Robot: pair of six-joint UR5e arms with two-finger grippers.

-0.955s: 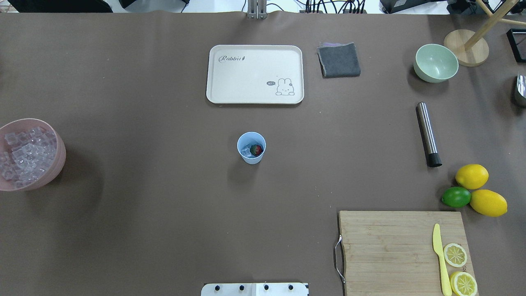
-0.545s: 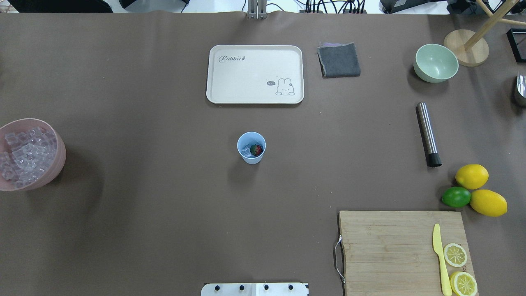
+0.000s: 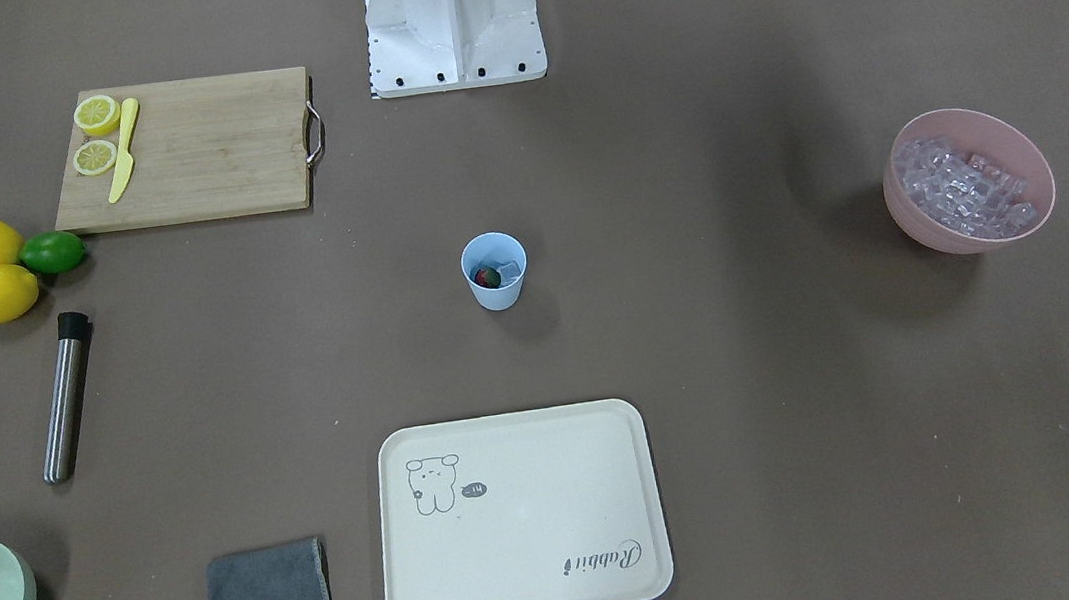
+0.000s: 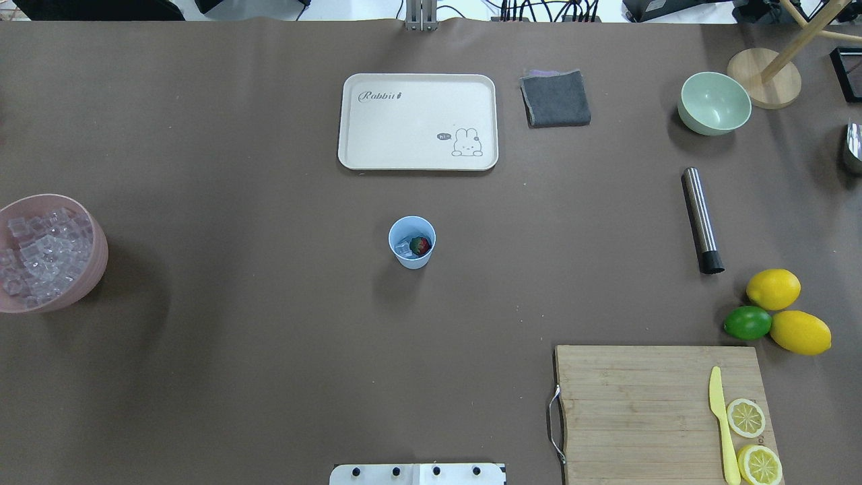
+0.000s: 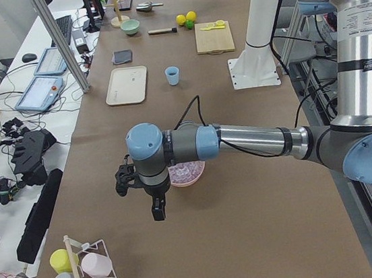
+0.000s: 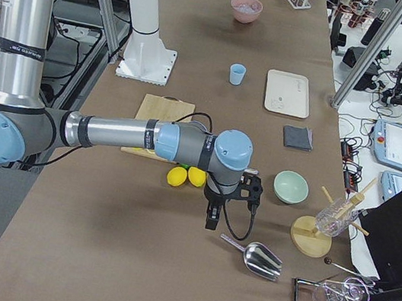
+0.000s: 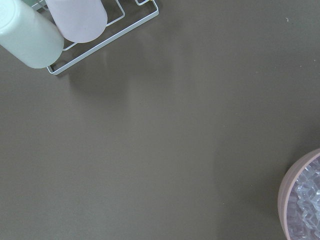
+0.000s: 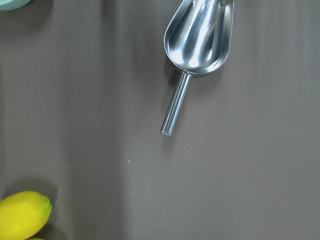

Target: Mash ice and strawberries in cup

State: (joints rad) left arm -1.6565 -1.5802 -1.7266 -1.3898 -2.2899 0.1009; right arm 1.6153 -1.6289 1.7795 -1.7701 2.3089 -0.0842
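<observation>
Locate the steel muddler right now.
Overhead view, right side: the steel muddler lies flat on the table, between the pale green bowl beyond it and the nearest whole lemon toward the robot.

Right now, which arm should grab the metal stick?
Right. The stick lies by the lemons, where the right gripper hangs; the left gripper is far off beside the pink bowl.

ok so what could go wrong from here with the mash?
1. The cup stands free mid-table, held by nothing; pressing into it could tip or slide it.
2. The steel rod lies flat; being round, it may roll on pickup, and the lemon and lime sit near its black end.
3. The ice beside the strawberry is loose; cubes could jump out under pressure.
</observation>
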